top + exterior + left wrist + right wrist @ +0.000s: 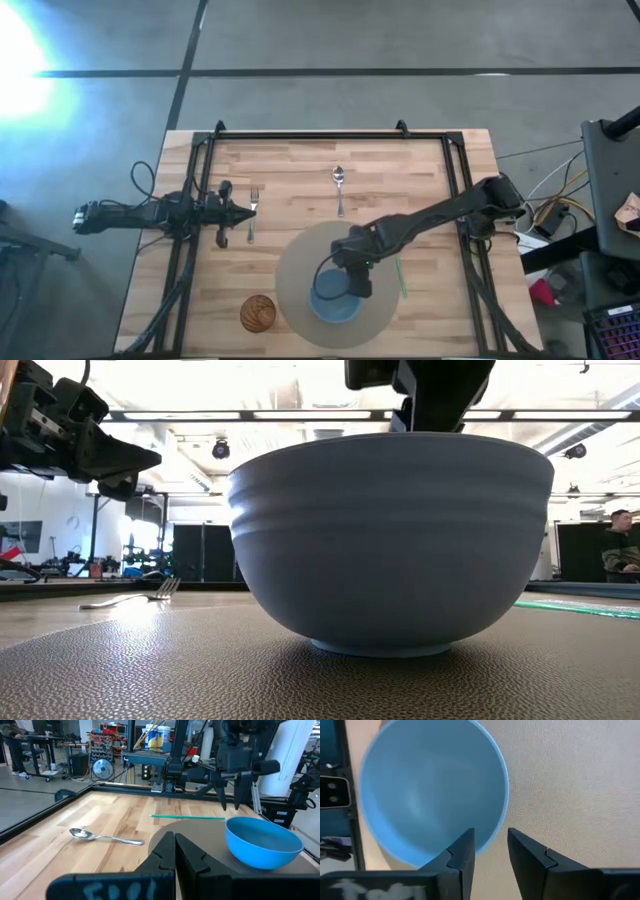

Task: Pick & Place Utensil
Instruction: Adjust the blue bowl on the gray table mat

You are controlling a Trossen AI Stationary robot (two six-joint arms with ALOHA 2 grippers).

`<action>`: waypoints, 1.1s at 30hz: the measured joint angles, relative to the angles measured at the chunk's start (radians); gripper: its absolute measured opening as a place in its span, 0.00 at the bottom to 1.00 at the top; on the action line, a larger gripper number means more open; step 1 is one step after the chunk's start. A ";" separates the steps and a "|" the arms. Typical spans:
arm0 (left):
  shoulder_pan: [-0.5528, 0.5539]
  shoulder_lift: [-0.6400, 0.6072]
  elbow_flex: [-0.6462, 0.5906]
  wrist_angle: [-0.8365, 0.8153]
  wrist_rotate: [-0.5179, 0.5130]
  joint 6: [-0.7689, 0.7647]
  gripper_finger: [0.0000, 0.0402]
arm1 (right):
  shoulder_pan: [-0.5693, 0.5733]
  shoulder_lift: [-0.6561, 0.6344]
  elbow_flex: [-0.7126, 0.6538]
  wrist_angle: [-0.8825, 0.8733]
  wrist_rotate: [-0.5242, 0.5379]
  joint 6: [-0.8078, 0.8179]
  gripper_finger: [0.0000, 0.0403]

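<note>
- We find the right gripper [357, 285] hanging above the round grey mat [300, 262], at the rim of the blue bowl [335, 300]; its fingers [462, 855] stand parted with a narrow gap and nothing lies between them
- In the right wrist view, the bowl's rim sits just ahead of the finger gap; we see nothing inside the bowl
- We note the left gripper [243, 211] at the table's left side, jaws closed together on nothing, raised above the wood beside the fork [252, 214]
- The fork lies flat on the wooden table [290, 170], left of the mat
- The spoon [339, 188] lies flat on the table, beyond the mat towards the far edge
- A green straw [400, 277] lies at the mat's right edge
- A brown wooden disc [257, 313] rests near the mat's left front
</note>
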 joint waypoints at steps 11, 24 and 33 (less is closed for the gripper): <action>0.000 0.005 0.000 0.000 0.000 0.001 0.00 | 0.002 0.060 -0.001 0.033 0.000 0.012 0.31; 0.000 0.010 0.000 0.000 0.001 -0.004 0.00 | 0.004 0.121 -0.004 0.051 -0.001 0.029 0.27; 0.000 0.011 0.000 0.000 0.002 -0.004 0.00 | 0.003 0.123 -0.004 0.045 -0.004 0.052 0.07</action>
